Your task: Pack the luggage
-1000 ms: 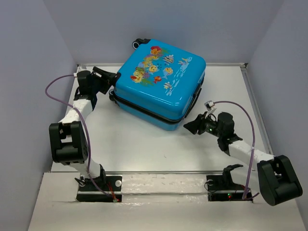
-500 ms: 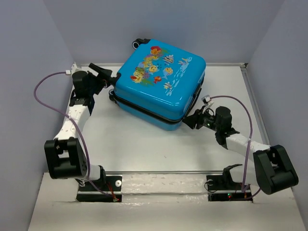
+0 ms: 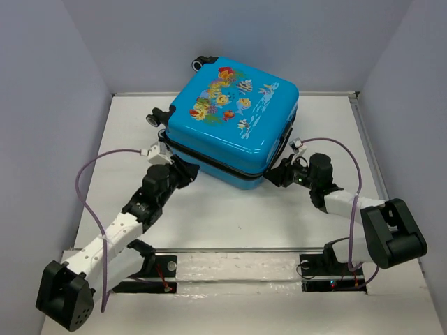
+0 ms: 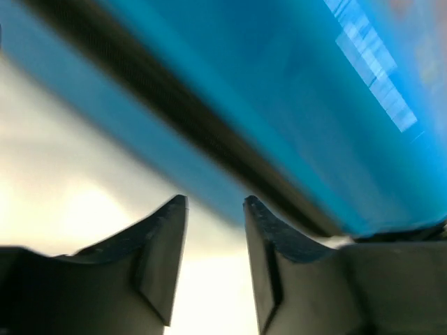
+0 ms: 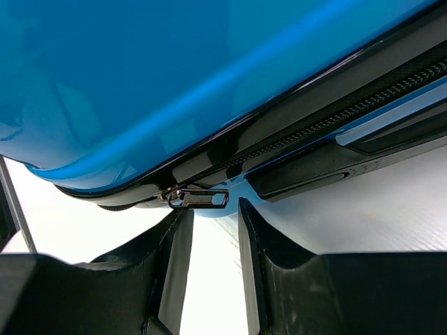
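Glossy blue hard-shell luggage [image 3: 234, 122] lay just ahead of my jaws. My left gripper [image 4: 215, 204] stood parted, empty, under its smooth shell. My right gripper [image 5: 213, 208] stood narrowly parted, flat ribbed metal zipper pull [image 5: 199, 198] just above tips, ungripped.

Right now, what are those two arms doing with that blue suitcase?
Two robot arms are working at a closed blue suitcase lying flat on the table. The right gripper is at its near right corner, jaws apart, with the zipper pull just ahead of the fingertips and not gripped. The left gripper is up against the near left edge, also open and holding nothing.
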You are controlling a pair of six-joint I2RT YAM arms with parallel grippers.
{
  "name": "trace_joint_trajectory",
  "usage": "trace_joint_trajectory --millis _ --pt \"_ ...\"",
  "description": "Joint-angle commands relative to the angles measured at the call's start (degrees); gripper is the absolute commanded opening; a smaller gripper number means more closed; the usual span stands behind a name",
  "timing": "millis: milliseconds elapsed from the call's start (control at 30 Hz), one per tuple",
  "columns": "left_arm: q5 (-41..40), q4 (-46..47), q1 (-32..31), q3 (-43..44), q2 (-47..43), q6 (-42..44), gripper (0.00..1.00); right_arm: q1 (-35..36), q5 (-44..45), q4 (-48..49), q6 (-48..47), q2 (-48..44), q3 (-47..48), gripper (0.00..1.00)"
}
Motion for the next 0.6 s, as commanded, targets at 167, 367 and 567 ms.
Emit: trace_joint_trajectory --millis 167,367,567 --pt "-9.8 3.6 -15.6 -4.7 5.7 1.5 0.47 1.0 -0.8 4.7 -0.7 -1.0 3.5 0.37" --pt "-13.0 6.8 -23.2 1.5 16.8 4.3 0.47 1.0 0.2 0.2 -2.1 -3.4 4.2 0.39" --pt "-12.3 9.2 -24.6 3.8 20.3 5.3 0.47 1.0 2.7 -2.7 -3.7 -4.4 4.8 0.42"
